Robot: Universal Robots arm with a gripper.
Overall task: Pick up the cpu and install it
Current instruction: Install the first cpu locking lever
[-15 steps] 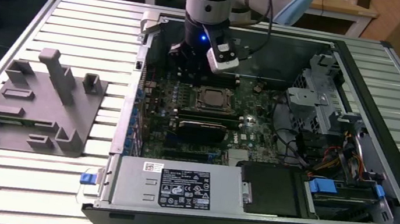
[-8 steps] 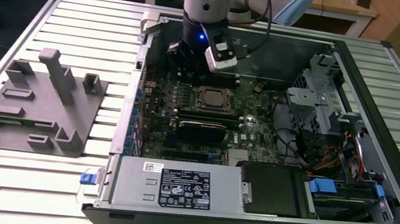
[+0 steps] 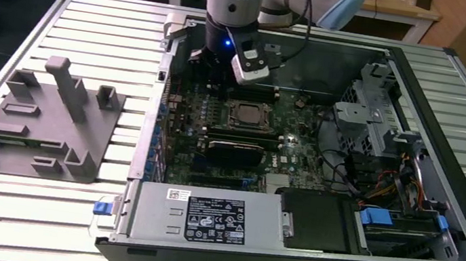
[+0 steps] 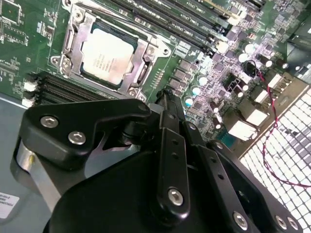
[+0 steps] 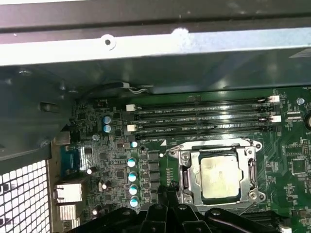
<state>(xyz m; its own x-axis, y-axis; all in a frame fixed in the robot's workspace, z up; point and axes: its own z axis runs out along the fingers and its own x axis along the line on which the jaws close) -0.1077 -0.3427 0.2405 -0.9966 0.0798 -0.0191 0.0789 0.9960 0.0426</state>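
an open case [image 3: 153, 126] lies on a slatted desk [image 3: 94, 15], its open face upward, so its walls form a raised rim all round the board [image 3: 304, 147]. the arm comes down inside that rim near the far wall, toward the exterior view's left, and the end effector [image 3: 215, 59] hangs over the board, close to that wall and a little beyond the socket [image 3: 250, 99]. in both wrist views its black fingers [image 4: 163, 104] look pressed together at the tips, with nothing between them; the end effector [image 5: 167, 191] sits just off one edge of the socket [image 5: 187, 170], apart from the cpu. the cpu [image 3: 247, 114] lies flat in the socket, ringed by the metal frame [image 4: 73, 34]. its top is pale silver, square, with faint print, and a thin darker margin shows between it and the frame in both wrist views [image 4: 107, 56] [image 5: 218, 177]. memory slots [image 5: 204, 119] run along one side of the socket, and a row of capacitors [image 5: 132, 174] stands near another. the room straight above the socket is open. a drive cage [image 3: 367, 118] crowds the case at the exterior view's right. a grey block [image 3: 42, 124] with upright posts stands on the desk outside the case, well apart from the arm.
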